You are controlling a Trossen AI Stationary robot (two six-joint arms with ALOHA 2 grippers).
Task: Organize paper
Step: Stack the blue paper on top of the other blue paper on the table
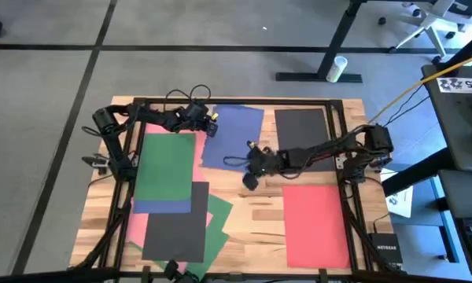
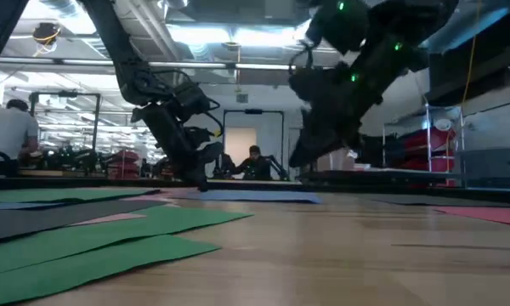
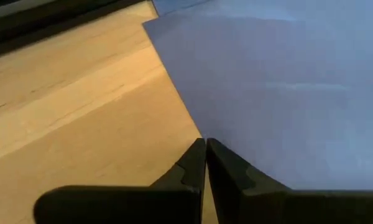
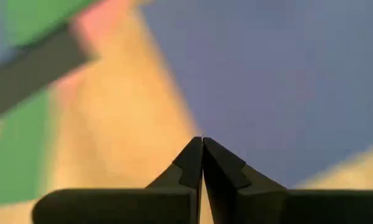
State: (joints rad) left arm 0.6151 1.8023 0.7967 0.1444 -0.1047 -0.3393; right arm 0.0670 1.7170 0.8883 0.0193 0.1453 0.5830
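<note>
Our left gripper point(image 3: 205, 144), fingers together, sat at the blue sheet's point(image 1: 233, 135) edge near the table's point(image 1: 252, 216) far side; the right gripper point(image 4: 202, 143), also closed, hovered beside it.

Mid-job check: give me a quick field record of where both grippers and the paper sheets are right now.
left gripper: shut, at the left edge of the blue sheet
right gripper: shut, above bare wood near the blue sheet's lower edge
stack at left: green sheet and black sheet over pink, blue and green ones
lone sheets: black sheet at back, red sheet at front right
table: wood
</note>
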